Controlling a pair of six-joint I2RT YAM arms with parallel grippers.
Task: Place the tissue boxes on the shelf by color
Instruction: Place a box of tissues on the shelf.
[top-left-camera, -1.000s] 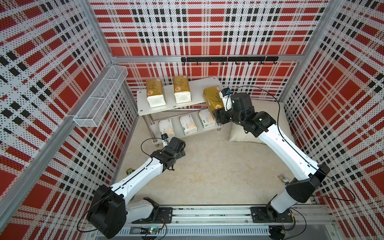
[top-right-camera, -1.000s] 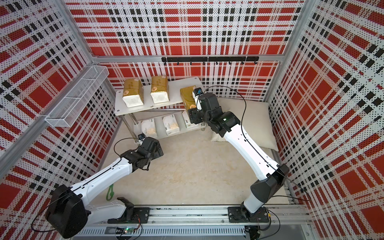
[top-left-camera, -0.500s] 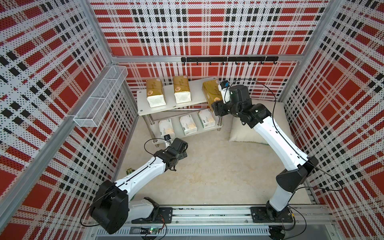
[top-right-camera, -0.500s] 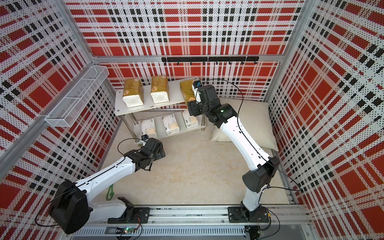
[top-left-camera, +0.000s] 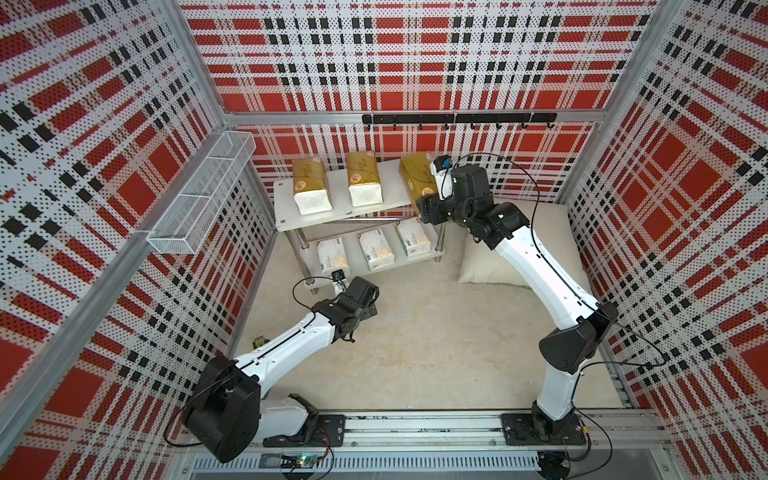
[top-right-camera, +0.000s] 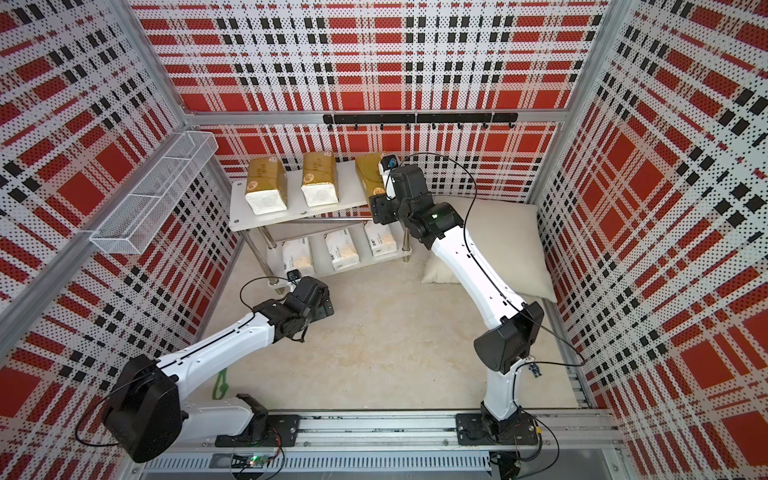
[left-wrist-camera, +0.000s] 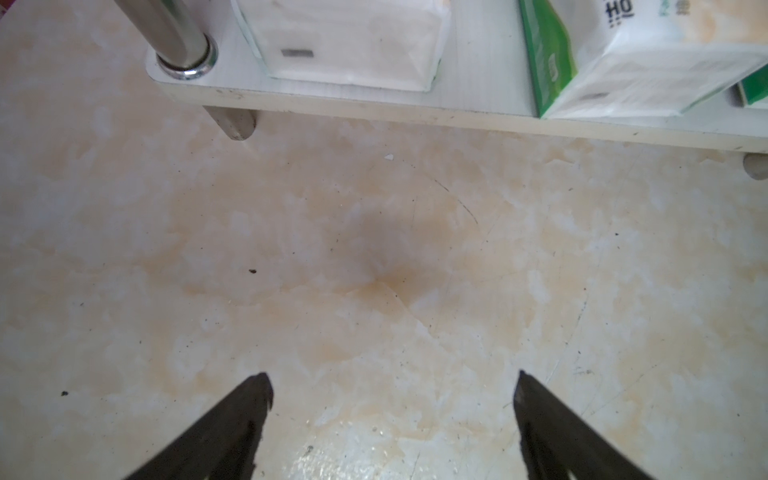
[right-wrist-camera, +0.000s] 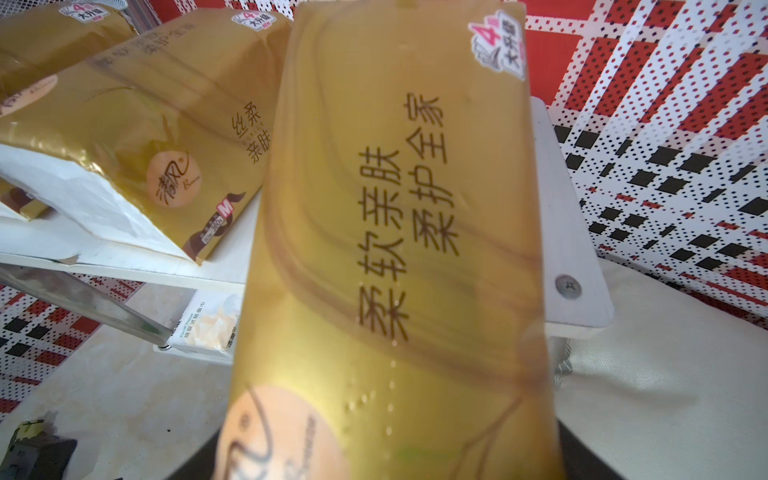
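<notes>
A: Third glossy gold tissue pack (top-left-camera: 417, 176) is hanging at the shelf's (top-left-camera: 286, 216) top-board end, clamped in the right gripper (top-left-camera: 428, 208).
B: Left gripper (left-wrist-camera: 390, 419) is hovering, jaws apart, over mottled floor (top-left-camera: 415, 332).

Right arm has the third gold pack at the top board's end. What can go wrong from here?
1. The held gold pack sits at the top board's right end, seemingly tilted; released now, it may tip onto the pillow.
2. Pushed inward, it could shove the middle gold pack.
3. The right gripper is near the board's edge and could catch it on withdrawal.
</notes>
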